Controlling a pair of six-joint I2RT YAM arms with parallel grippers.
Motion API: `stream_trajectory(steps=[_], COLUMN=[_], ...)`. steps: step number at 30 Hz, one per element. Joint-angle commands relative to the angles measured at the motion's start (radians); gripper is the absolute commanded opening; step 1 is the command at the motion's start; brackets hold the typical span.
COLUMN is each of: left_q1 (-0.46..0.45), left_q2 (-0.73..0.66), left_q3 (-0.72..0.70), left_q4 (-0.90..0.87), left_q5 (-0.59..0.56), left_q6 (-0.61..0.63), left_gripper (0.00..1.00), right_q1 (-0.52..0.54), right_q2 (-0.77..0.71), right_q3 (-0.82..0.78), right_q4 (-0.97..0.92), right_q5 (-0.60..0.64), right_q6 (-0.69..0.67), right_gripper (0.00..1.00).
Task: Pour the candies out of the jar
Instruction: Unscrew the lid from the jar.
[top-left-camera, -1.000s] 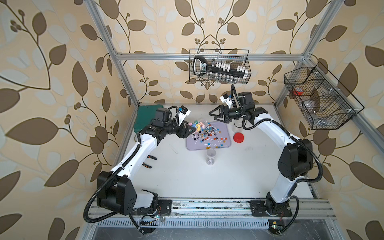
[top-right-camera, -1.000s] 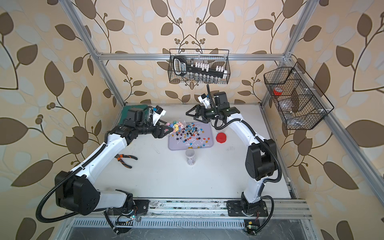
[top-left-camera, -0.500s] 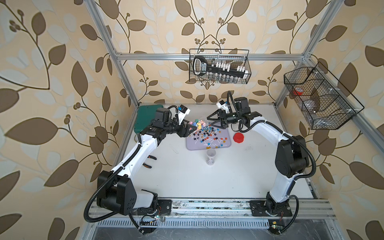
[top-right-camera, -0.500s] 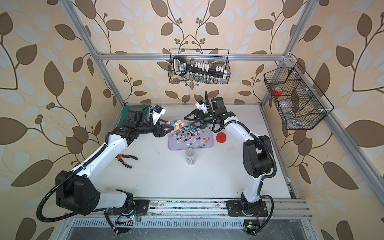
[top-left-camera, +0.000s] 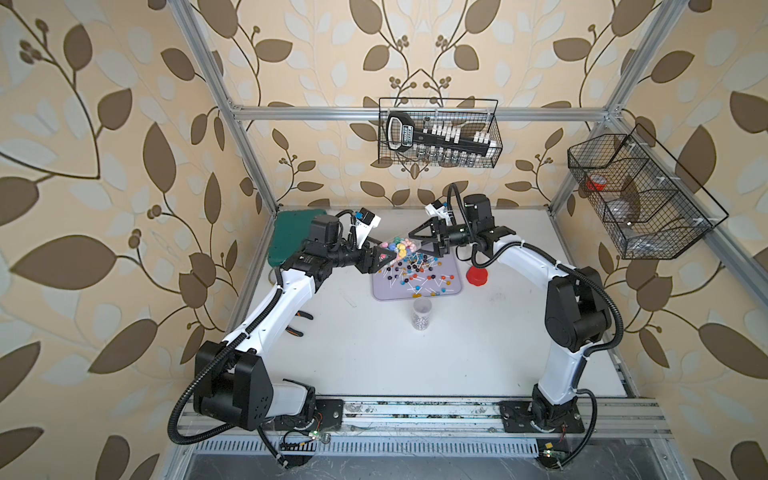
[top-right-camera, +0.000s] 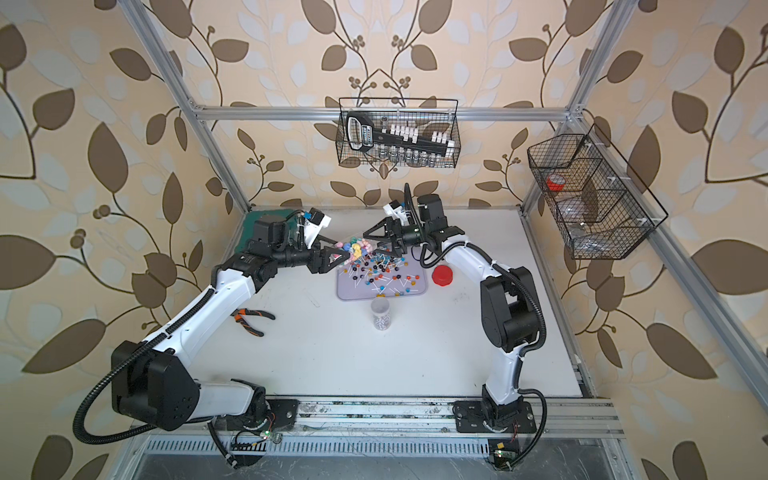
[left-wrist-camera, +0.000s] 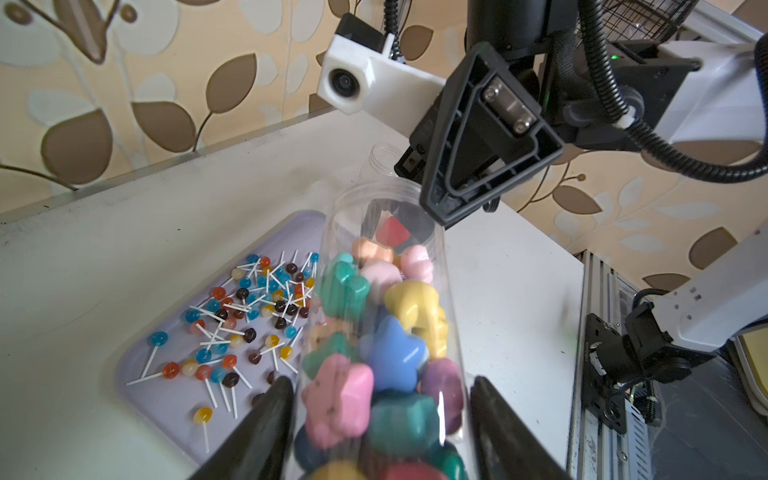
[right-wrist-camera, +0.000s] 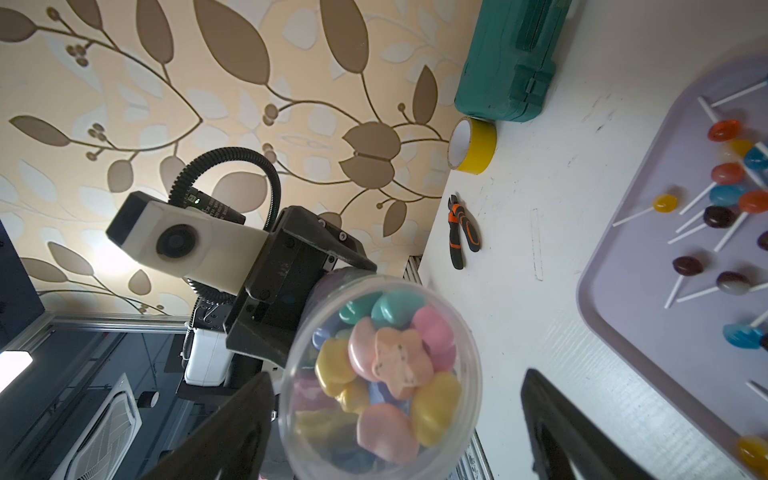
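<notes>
Left claw (left-wrist-camera: 380, 382) grips jar (left-wrist-camera: 386, 266); right claw (right-wrist-camera: 399, 376) gapes — right wrist, unlike left, shows yellow tape (right-wrist-camera: 478, 145).

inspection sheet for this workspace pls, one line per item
surface: white tabletop, lightly scuffed
job's things: clear plastic jar of pastel star candies held tilted above a corner of the lilac tray; round lollipops on white sticks lie in the tray; small clear jar and red round cap stand beside it
clutter: green plastic case, yellow tape roll, orange-handled pliers
grippers: left gripper shut on the jar; right gripper open, jaws either side of its far end
cables: black corrugated hoses along both arms, no snag seen
surroundings: two black wire baskets on the frame, leaf wallpaper
</notes>
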Motion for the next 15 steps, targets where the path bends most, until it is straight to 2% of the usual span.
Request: stream_trajectory(steps=[1,8,15], left_q1=[-0.006,-0.006,-0.006], left_q2=[-0.023,-0.008,0.008], left_q3=[0.012,0.024,0.042], left_q4=[0.083,0.059,0.026], left_q5=[0.075,0.096,0.117], left_q6=[-0.009,0.000,0.017], left_gripper=[0.63,0.64,0.64], right_q1=[0.004,0.005,0.005], right_q2=[0.013,0.009,0.005], right_q3=[-0.002,0.000,-0.001], right_q4=[0.038,0.047,0.047], right_q5=[-0.027,-0.033,-0.039], right_q6=[0.012,0.013,0.010], right_gripper=[0.84,0.62,0.55])
